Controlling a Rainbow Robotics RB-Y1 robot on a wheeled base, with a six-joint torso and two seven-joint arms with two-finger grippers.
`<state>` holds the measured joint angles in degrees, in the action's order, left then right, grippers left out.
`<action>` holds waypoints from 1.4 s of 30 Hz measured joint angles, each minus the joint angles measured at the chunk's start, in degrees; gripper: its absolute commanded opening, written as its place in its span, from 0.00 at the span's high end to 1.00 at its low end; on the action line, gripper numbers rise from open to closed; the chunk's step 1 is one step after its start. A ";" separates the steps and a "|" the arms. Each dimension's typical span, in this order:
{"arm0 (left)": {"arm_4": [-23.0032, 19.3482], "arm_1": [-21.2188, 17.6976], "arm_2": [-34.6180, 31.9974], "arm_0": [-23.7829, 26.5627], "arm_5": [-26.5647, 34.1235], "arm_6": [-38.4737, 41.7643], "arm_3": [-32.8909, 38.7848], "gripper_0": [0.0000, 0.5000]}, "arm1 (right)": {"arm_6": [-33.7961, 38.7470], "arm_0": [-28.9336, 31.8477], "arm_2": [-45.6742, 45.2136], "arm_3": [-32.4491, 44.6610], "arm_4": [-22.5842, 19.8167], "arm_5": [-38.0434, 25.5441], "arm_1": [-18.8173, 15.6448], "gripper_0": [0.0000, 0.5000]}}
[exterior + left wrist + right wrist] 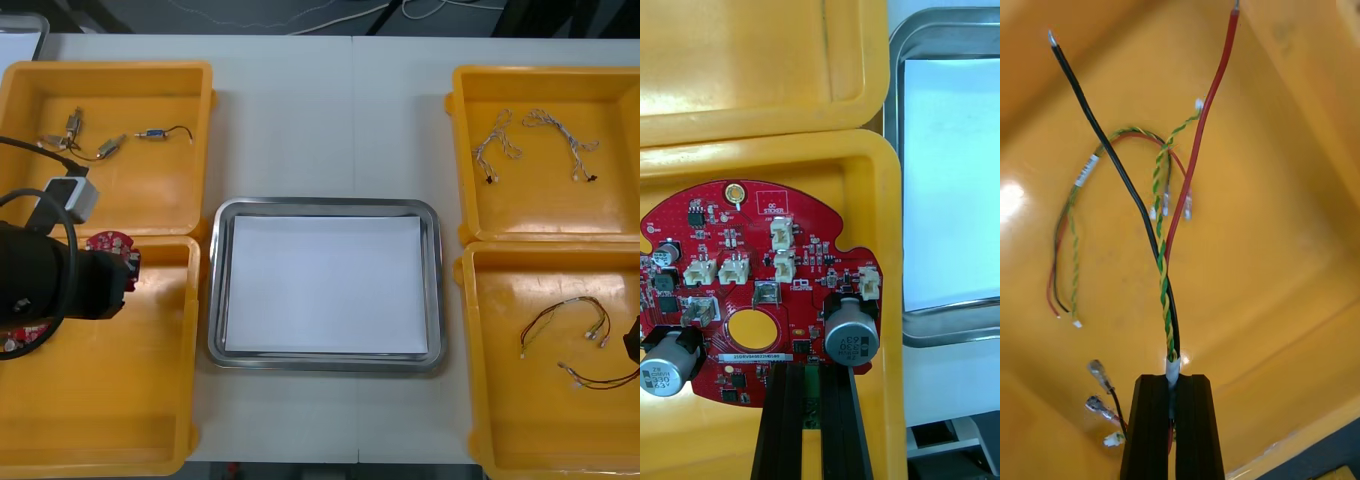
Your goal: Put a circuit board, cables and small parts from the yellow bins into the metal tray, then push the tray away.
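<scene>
My left gripper (806, 371) is shut on the edge of a round red circuit board (752, 292), over the near-left yellow bin (865, 180). In the front view the board (110, 242) peeks out from under the left arm (50, 280). My right gripper (1172, 379) is shut on a cable bundle (1165, 262) of red, black and twisted green-yellow wires inside the near-right bin (1285, 247). That gripper (632, 342) sits at the front view's right edge, by the red and yellow cable (600, 380). The metal tray (325, 206), white inside, lies between the bins.
A second red and yellow cable (565, 320) lies in the near-right bin (500, 420). The far-right bin (470, 200) holds two twisted pale cables (500, 140). Small metal parts (100, 140) lie in the far-left bin (190, 190). Bare table stretches beyond the tray.
</scene>
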<state>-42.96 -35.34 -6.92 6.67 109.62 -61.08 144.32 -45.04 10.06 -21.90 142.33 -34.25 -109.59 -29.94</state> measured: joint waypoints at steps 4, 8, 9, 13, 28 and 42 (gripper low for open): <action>-0.06 -1.03 3.04 1.03 0.00 3.01 0.03 1.00 | -1.51 -1.98 -0.83 2.64 -0.85 -0.03 -0.07 1.00; 1.33 -1.69 6.45 2.12 0.00 4.66 0.03 1.00 | -6.18 -3.47 -1.03 3.34 -3.82 -0.09 -0.68 1.00; 2.12 -1.84 7.49 2.41 0.00 5.06 0.04 1.00 | -6.72 -3.64 -1.08 3.37 -4.43 -0.11 -0.95 1.00; 4.73 -2.52 12.52 3.88 0.00 7.79 0.05 1.00 | -11.25 -3.84 -1.64 3.39 -5.69 -0.16 -2.10 1.00; 4.93 -4.39 26.47 12.38 0.01 25.49 -0.91 1.00 | -36.86 -5.77 -1.86 3.60 -12.13 -0.19 -4.85 1.00; 6.77 -3.13 36.46 20.93 0.01 25.52 -9.56 1.00 | -46.19 -8.48 1.27 3.64 -13.65 -0.21 -7.24 1.00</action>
<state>-36.20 -38.46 29.54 27.59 109.63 -35.56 134.77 -91.23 1.58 -20.62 145.97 -47.89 -109.80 -37.19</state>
